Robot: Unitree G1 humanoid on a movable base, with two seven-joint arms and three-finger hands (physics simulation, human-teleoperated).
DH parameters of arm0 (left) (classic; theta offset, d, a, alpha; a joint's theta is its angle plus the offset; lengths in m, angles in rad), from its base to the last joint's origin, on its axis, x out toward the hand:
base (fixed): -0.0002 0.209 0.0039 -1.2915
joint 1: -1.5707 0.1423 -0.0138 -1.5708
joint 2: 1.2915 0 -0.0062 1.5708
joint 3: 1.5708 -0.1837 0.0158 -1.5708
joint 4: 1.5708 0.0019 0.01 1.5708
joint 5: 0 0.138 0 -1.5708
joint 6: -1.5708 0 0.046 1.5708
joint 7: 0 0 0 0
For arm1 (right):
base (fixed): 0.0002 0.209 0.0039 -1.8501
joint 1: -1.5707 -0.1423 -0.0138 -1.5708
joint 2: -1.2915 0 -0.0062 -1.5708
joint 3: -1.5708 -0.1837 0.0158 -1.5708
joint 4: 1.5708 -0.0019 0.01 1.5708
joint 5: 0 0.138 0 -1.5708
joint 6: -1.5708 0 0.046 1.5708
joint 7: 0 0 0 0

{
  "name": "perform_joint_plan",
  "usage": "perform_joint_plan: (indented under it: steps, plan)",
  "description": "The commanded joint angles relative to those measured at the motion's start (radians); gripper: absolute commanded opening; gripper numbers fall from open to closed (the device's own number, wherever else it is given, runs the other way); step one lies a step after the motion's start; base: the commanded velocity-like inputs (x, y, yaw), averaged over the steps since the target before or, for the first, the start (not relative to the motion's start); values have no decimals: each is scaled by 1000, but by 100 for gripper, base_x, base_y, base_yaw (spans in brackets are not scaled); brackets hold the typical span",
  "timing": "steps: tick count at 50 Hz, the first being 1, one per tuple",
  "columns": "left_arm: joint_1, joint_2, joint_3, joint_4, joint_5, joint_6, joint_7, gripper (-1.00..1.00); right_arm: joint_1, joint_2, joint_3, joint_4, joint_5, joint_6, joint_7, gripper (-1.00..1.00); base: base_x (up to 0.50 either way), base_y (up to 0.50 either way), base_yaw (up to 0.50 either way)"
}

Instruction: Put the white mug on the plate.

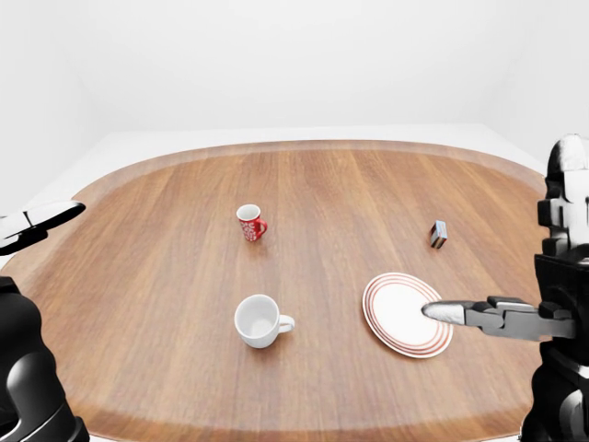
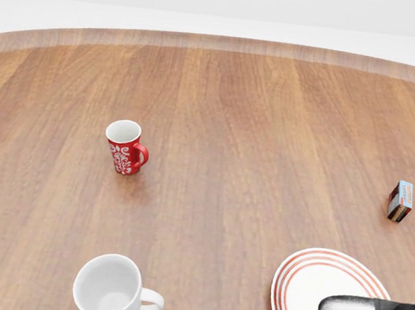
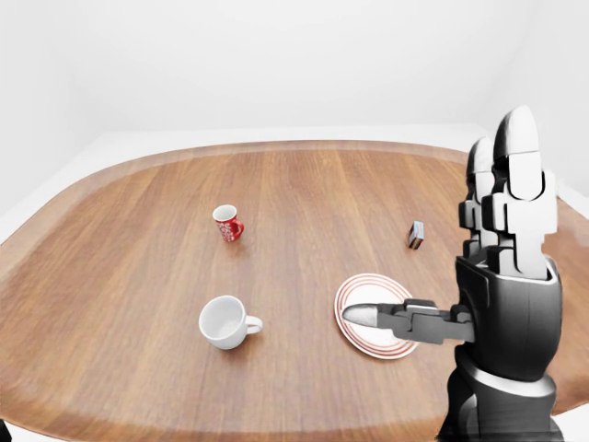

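Note:
The white mug [image 1: 260,320] stands upright and empty on the wooden table [image 1: 166,276], handle to the right, in the lower middle of the left-eye view. The white plate with red rings [image 1: 396,308] lies flat to its right, a hand's width away. My right hand [image 3: 437,230] is open and empty: its fingers [image 3: 511,184] point straight up at the right edge, and its thumb [image 3: 368,315] reaches left above the plate. My left hand [image 1: 37,224] is open and empty at the far left edge, well away from the mug.
A red patterned mug [image 1: 250,223] stands above the white mug in the view. A small box [image 1: 438,234] stands on end above the plate. The table's rounded edge runs along the bottom of the eye views.

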Motion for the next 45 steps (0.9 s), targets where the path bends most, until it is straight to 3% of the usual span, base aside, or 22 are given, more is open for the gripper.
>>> perform_joint_plan:
  steps: [1, 4, 12, 24, 29, 36, 45]
  plan:
    - [-15, -3, -7, 83, 15, 0, 7, 100, -254, -96, 367, 231, -346, 0, 38, 100, 0, 0, 0]
    - [-17, -2, -6, 87, 14, 0, 8, 100, -356, -84, 461, 372, -447, 0, 75, 100, 0, 0, 0]
    - [-17, -1, -7, 88, 13, 0, 10, 100, -597, 21, 561, 832, -594, 0, 161, 100, 0, 0, 0]
    - [-15, 0, -4, 85, 8, 0, 10, 100, -882, 163, 588, 1324, -812, 0, 266, 100, 0, 0, 0]
    - [-15, 0, -4, 80, 6, 0, 12, 100, -907, 199, 602, 1384, -879, 0, 319, 100, 0, 0, 0]
    - [-14, -1, -3, 81, 8, 0, 10, 100, -837, 268, 661, 1341, -1018, 0, 454, 100, 0, 0, 0]
    - [-15, -1, -5, 88, 10, 0, 11, 100, -725, 337, 721, 1308, -1199, 0, 458, 100, 0, 0, 0]
